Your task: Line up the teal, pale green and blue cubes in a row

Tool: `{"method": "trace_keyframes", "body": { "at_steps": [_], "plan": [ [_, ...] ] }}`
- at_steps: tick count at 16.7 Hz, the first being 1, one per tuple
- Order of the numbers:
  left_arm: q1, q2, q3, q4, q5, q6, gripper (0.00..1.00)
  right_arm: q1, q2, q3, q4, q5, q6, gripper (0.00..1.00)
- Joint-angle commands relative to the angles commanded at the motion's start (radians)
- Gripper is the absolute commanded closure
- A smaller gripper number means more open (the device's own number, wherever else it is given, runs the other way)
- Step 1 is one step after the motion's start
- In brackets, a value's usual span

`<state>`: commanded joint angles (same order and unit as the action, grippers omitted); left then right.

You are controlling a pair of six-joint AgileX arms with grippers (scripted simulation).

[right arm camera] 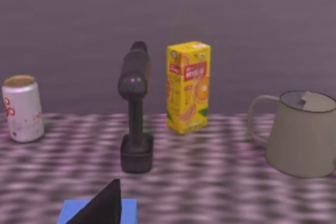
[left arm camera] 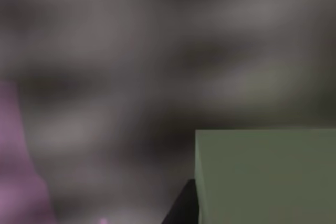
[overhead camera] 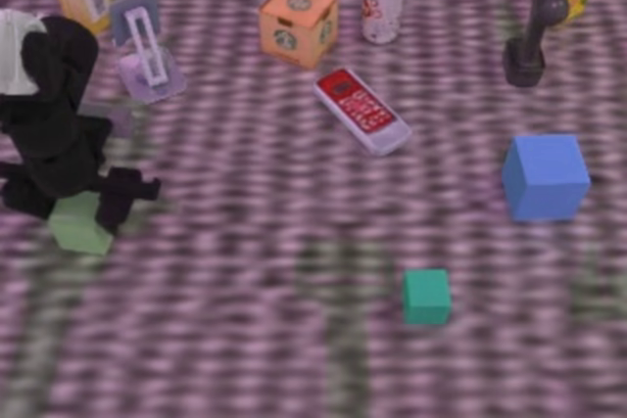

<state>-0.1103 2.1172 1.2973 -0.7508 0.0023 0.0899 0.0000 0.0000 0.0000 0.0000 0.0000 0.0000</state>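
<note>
**Left hand at the pale green cube, near-left tabletop**

The left hand (overhead camera: 103, 205) is set low over the pale green cube (overhead camera: 80, 227); whether it is closed on the cube cannot be told. The teal cube (overhead camera: 427, 297) lies near centre-right, the blue cube (overhead camera: 545, 177) farther right, well apart. A square, centred grip is advised, then a clear lift toward the teal cube. The right hand is shown only as a dark tip (right arm camera: 102, 203) above the blue cube.
</note>
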Motion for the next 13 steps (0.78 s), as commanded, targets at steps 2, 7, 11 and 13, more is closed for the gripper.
{"method": "trace_keyframes", "body": {
  "at_steps": [2,7,11,13],
  "plan": [
    [0.0,0.0,0.0,0.0,0.0,0.0,1.0,0.0,0.0,0.0,0.0,0.0,0.0,0.0],
    [0.0,0.0,0.0,0.0,0.0,0.0,1.0,0.0,0.0,0.0,0.0,0.0,0.0,0.0],
    [-0.001,-0.028,0.011,-0.015,0.002,0.0,1.0,0.0,0.0,0.0,0.0,0.0,0.0,0.0],
    [0.001,-0.042,0.035,-0.054,0.002,0.0,1.0,0.0,0.0,0.0,0.0,0.0,0.0,0.0]
  ]
}}
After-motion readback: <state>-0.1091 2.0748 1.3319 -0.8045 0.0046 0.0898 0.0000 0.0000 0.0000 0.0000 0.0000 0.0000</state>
